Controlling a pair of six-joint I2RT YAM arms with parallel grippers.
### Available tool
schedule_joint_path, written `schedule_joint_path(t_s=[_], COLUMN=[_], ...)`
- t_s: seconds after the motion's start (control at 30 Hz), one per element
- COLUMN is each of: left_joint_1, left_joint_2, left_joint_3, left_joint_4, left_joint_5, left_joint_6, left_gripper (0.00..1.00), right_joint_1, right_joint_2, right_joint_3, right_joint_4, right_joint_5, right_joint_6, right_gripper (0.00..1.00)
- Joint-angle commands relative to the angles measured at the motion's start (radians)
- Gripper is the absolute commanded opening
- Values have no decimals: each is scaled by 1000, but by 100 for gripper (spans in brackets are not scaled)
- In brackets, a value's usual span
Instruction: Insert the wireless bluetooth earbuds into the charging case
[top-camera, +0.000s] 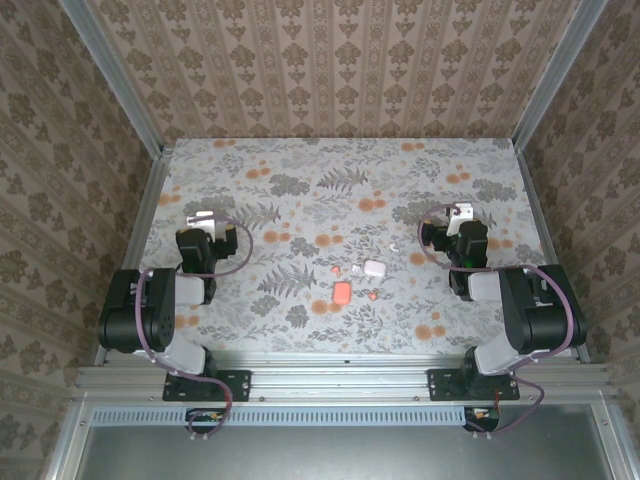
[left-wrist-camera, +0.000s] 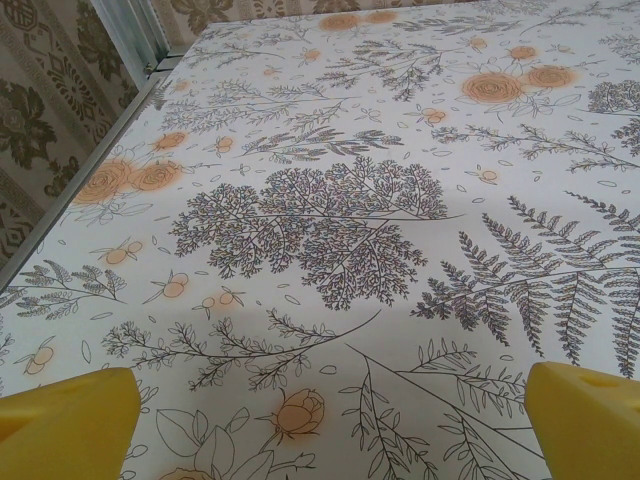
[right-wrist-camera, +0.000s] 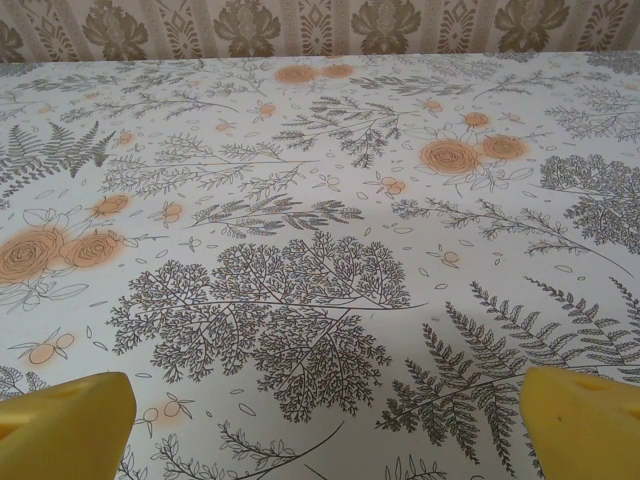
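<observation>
A white charging case (top-camera: 375, 268) and a red-coral case (top-camera: 341, 293) lie on the floral table near its middle front. Tiny earbuds lie around them: a coral bud (top-camera: 336, 269), a white bud (top-camera: 358, 269), a second coral bud (top-camera: 373, 295), and a small white bud (top-camera: 395, 243) farther back. My left gripper (top-camera: 204, 218) (left-wrist-camera: 330, 425) is far to the left of them, open and empty. My right gripper (top-camera: 461, 212) (right-wrist-camera: 325, 420) is to their right, open too, with only tablecloth between its yellow fingertips (right-wrist-camera: 70, 415).
A metal rail (left-wrist-camera: 90, 185) borders the table's left edge, close to my left gripper. Patterned walls enclose the table on three sides. The floral cloth (top-camera: 330, 185) stretches bare toward the back.
</observation>
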Motion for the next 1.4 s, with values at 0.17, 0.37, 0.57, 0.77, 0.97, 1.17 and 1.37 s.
schedule_joint_path(t_s=[0.17,0.37,0.57,0.77,0.97,1.17,1.37], left_joint_1=[9,7,-11,-68,-142,-237,-285], left_joint_2=[-9,-48,-214,-336,-352,-323,-282], left_joint_3=[24,27,118,264,486,572,556], left_joint_4=[2,-32,-358,-717,-1138,-1361,-1419], left_joint_5=[15,-16,-7,16,103,108,121], left_joint_6=[16,8,-5,-98,-211,-259,-332], left_gripper=[100,99,94,89,83,81,81], right_joint_1=[3,2,5,23,93,242,401], right_joint_2=[-3,-71,-206,-259,-250,-217,-80], right_joint_3=[7,65,237,452,661,768,871], right_joint_4=[-3,-161,-639,-1149,-1588,-1788,-1916], right_joint_5=[-6,-9,-56,-33,-43,-91,-74], right_joint_6=[5,5,16,116,234,348,482], right_gripper=[100,100,100,100,100,97,90])
